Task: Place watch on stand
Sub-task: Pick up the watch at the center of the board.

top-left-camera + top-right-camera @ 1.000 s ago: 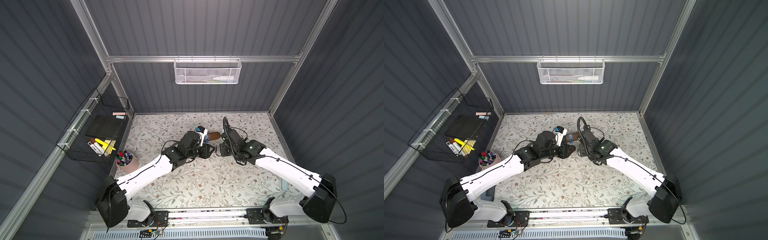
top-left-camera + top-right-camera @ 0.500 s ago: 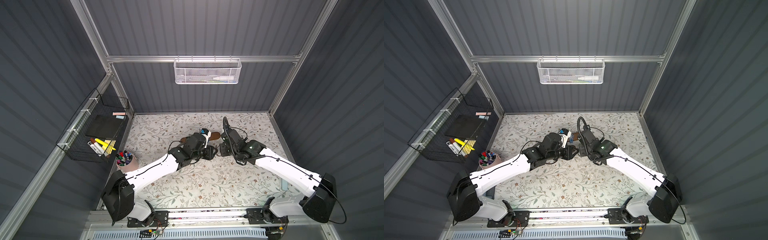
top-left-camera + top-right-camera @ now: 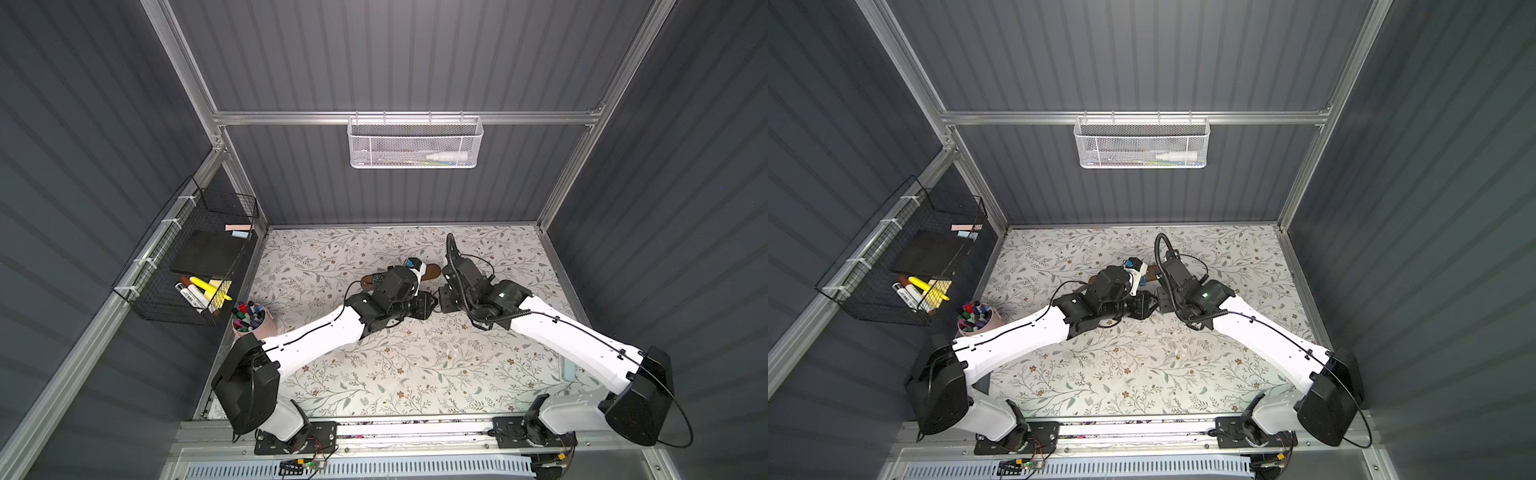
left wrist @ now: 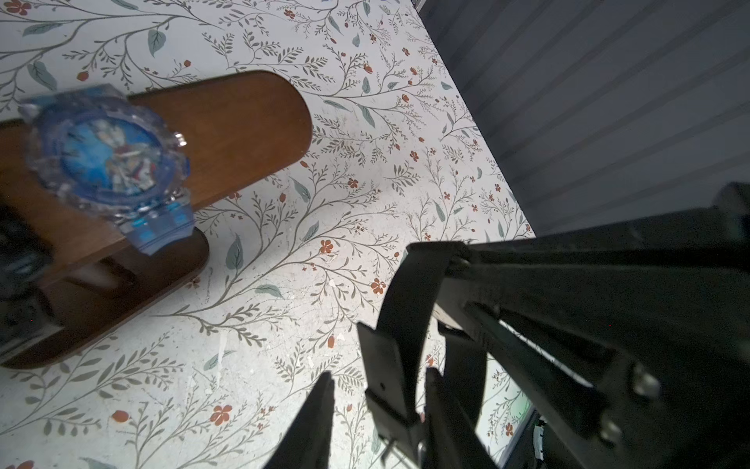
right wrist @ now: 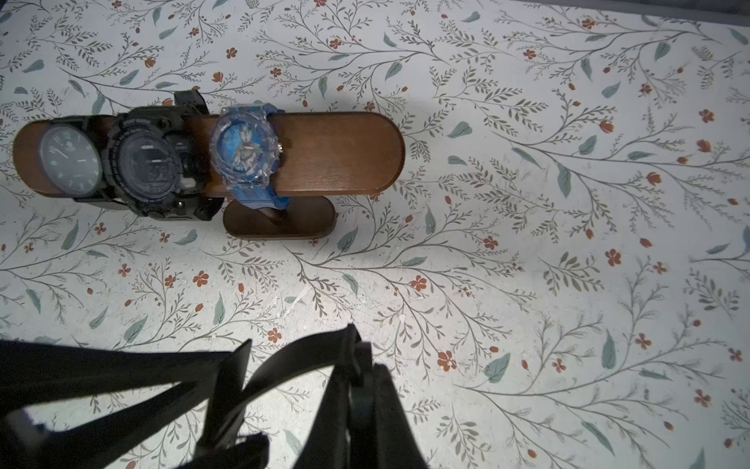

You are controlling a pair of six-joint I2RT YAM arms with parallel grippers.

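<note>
Since a second ago the left tool has edged in to the right tool over the floral counter. Its fingers stand spread either side of the black watch, whose matte strap the right tool pinches. Nearby, the smooth brown wooden stand, a round-ended bar over an oval base, carries three watches: a translucent blue watch, a black digital watch and a black dial watch.

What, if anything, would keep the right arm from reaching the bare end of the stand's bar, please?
Probably nothing, so yes: the right end effector, shut on a black strap, faces the stand with only tabletop between; the blue watch sits mid-bar.
</note>
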